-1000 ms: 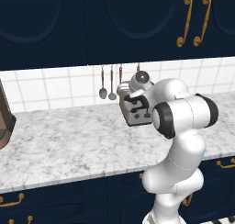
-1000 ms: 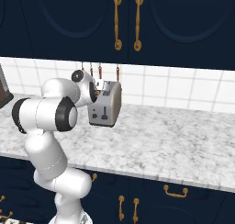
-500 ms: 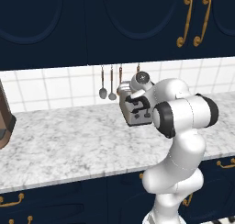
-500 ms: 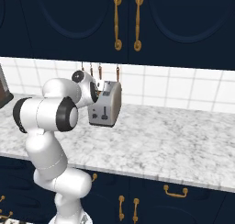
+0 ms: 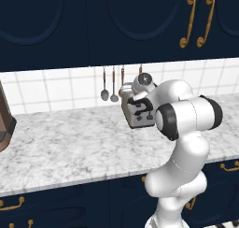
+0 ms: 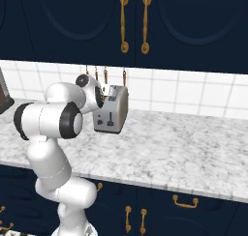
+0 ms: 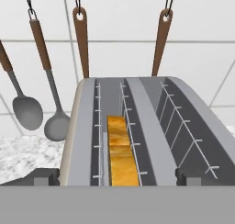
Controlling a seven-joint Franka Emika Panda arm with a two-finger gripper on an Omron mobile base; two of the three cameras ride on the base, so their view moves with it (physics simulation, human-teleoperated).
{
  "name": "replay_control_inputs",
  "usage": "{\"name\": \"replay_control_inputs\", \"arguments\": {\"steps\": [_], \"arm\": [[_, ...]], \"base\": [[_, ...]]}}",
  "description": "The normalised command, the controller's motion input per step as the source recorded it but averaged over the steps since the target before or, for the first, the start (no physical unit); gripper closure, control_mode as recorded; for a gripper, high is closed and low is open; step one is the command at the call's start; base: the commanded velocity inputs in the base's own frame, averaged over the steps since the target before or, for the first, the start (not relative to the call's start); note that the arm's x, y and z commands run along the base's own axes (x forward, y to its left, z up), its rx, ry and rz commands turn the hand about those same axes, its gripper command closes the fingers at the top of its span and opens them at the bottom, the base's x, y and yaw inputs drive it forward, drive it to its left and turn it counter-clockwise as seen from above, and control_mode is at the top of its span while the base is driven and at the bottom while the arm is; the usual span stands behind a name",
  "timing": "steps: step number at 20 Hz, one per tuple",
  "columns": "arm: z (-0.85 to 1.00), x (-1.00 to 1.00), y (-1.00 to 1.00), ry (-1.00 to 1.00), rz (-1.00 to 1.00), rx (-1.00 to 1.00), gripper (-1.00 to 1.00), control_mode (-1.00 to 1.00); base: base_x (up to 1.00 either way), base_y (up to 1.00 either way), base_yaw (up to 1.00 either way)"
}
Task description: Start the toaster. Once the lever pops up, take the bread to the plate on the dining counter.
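the toaster (image 6: pixel 112 110) is sitting on the marble counter (image 6: pixel 184 153) by the tiled wall. the bread (image 7: pixel 120 150) is sitting down in its left slot. the gripper (image 7: pixel 118 176) is hanging right over the toaster, its fingers (image 7: pixel 47 176) spread wide apart and holding nothing. spoons (image 7: pixel 43 117) are hanging behind.

The toaster (image 5: pixel 138 111) stands on the desk (image 5: pixel 70 147) near its back edge, close before the tiled wall (image 6: pixel 193 92). The bread (image 7: pixel 121 152) sits in the toaster's left slot in the hand view. Utensils (image 7: pixel 50 99) hang on the wall just behind the toaster; cabinets (image 6: pixel 145 22) hang above the desk.
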Motion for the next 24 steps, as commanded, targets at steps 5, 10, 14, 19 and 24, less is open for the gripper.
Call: {"name": "replay_control_inputs", "arguments": {"steps": [5, 10, 14, 19, 24], "arm": [[0.00, 0.00, 0.00, 0.00, 0.00, 0.00, -1.00, -1.00], [0.00, 0.00, 0.00, 0.00, 0.00, 0.00, -1.00, -1.00], [0.00, 0.00, 0.00, 0.00, 0.00, 0.00, -1.00, -1.00], [0.00, 0.00, 0.00, 0.00, 0.00, 0.00, -1.00, -1.00], [0.00, 0.00, 0.00, 0.00, 0.00, 0.00, -1.00, -1.00]], "base": [[0.00, 0.00, 0.00], [0.00, 0.00, 0.00], [0.00, 0.00, 0.00], [0.00, 0.00, 0.00], [0.00, 0.00, 0.00]]}}
